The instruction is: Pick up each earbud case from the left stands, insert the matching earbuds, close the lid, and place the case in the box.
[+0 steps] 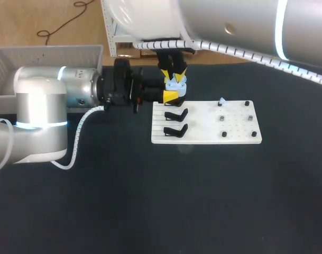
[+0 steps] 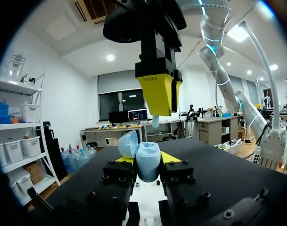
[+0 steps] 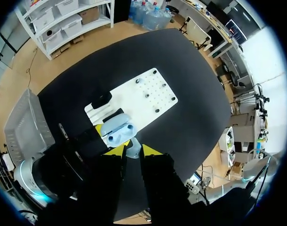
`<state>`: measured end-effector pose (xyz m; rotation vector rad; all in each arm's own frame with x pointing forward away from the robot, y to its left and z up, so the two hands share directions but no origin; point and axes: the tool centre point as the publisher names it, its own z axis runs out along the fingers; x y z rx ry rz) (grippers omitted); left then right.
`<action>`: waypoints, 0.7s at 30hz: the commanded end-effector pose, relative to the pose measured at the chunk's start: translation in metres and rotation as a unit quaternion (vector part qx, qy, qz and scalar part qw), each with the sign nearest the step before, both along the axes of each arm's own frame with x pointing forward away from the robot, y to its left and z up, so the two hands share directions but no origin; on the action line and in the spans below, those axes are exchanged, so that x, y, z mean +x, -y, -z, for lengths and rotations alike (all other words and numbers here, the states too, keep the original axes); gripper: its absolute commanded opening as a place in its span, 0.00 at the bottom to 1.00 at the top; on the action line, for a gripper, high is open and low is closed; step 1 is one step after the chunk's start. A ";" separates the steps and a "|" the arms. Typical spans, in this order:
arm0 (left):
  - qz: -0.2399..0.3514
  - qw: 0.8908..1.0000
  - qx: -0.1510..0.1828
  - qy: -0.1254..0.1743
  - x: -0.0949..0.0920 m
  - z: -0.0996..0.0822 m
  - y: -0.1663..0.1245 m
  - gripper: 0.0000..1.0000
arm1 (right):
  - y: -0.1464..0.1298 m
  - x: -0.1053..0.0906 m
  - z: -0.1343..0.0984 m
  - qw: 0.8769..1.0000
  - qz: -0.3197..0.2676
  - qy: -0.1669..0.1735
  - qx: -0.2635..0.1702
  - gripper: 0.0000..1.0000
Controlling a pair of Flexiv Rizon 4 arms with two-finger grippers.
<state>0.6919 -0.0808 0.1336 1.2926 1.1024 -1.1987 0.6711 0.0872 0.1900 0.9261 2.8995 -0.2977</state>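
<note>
Our left gripper (image 2: 148, 164) is clamped on the open pale-blue earbud case (image 2: 149, 155), held over the stand end of the white board (image 1: 203, 127). Just above the case, our right gripper (image 2: 158, 112) pinches an earbud (image 2: 155, 121). Its yellow fingers hide most of it, leaving only the tip showing.

Head cam: my L arm (image 1: 39, 116) hides much of the box (image 1: 44, 55); case (image 1: 176, 82) mostly hidden btwn yellow tips (image 1: 171, 96). 1 pale bit (image 1: 222, 100) on board (image 1: 203, 138) too small to ID.
</note>
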 end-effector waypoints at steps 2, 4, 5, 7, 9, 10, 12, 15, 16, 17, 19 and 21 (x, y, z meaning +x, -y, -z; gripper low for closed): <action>-0.001 1.000 0.001 0.000 0.000 0.000 0.000 0.00 | 0.004 -0.004 0.004 1.000 0.000 0.006 0.004 0.00; -0.001 1.000 0.001 0.000 0.000 0.000 0.000 0.00 | 0.004 -0.003 0.006 1.000 0.001 0.002 0.005 0.00; -0.001 1.000 0.001 0.000 0.000 0.000 0.000 0.00 | 0.004 -0.003 0.007 1.000 0.001 0.000 0.006 0.00; -0.001 1.000 0.001 0.000 0.000 0.000 0.000 0.00 | 0.005 -0.002 0.009 1.000 0.001 -0.003 0.007 0.00; -0.001 1.000 0.001 0.000 0.000 0.000 0.000 0.00 | 0.006 -0.002 0.010 1.000 0.002 -0.005 0.009 0.00; -0.001 1.000 0.001 0.000 0.000 0.000 0.000 0.00 | 0.006 -0.001 0.011 1.000 0.002 -0.006 0.009 0.00; -0.001 1.000 0.001 0.000 0.000 0.000 0.000 0.00 | 0.006 -0.001 0.011 1.000 0.002 -0.007 0.010 0.00; -0.001 1.000 0.001 0.000 0.000 0.000 0.000 0.00 | 0.006 0.000 0.011 1.000 -0.001 -0.012 0.015 0.00; -0.001 1.000 0.001 0.000 0.000 0.000 0.000 0.00 | 0.006 0.001 0.012 1.000 -0.001 -0.012 0.016 0.00; -0.001 1.000 0.001 0.000 0.000 0.000 0.000 0.00 | 0.006 0.001 0.013 1.000 -0.002 -0.013 0.016 0.00; -0.001 1.000 0.001 0.000 0.000 0.000 0.000 0.00 | 0.006 0.002 0.013 1.000 -0.003 -0.014 0.017 0.00; -0.001 1.000 0.001 0.000 0.000 0.000 0.000 0.00 | 0.005 0.002 0.014 1.000 -0.004 -0.015 0.018 0.00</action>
